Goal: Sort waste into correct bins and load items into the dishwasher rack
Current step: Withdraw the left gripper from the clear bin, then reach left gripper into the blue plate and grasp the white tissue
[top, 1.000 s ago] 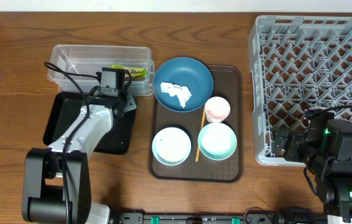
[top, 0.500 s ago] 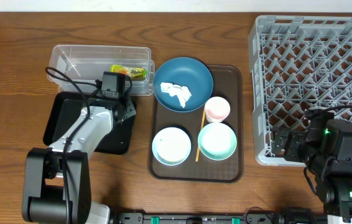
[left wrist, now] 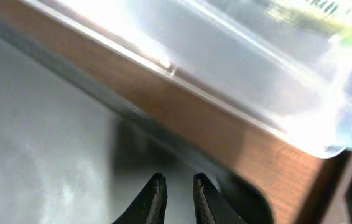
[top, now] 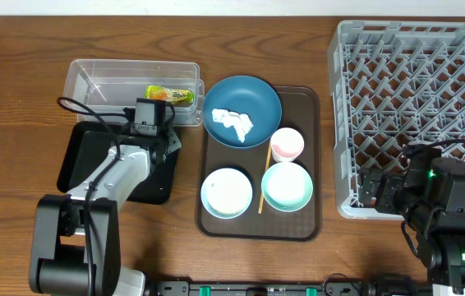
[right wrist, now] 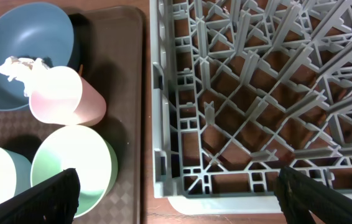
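Observation:
The yellow-green wrapper (top: 169, 94) lies in the clear tub (top: 101, 78); it shows blurred through the tub wall in the left wrist view (left wrist: 306, 15). My left gripper (top: 158, 136) (left wrist: 179, 183) is shut and empty, low over the black tray (top: 85, 164), just short of the tub. The white tissue (top: 232, 121) (right wrist: 17, 67) lies in the blue bowl (top: 253, 94). The pink cup (top: 287, 145), two mint bowls (top: 227, 191) (top: 287, 186) and the yellow stick (top: 263, 177) sit on the brown tray. My right gripper (right wrist: 191, 202) is open and empty at the grey rack's (top: 417, 99) near left corner. I see no rice.
The brown serving tray (top: 306, 222) lies mid-table between the bins and the rack. The rack's left wall (right wrist: 163, 93) stands close beside the brown tray's right rim. Bare wooden table shows at the far left and along the front edge.
My left gripper has drawn back a little from the tub toward the black tray. The wrapper stays in the tub. The right arm has not moved.

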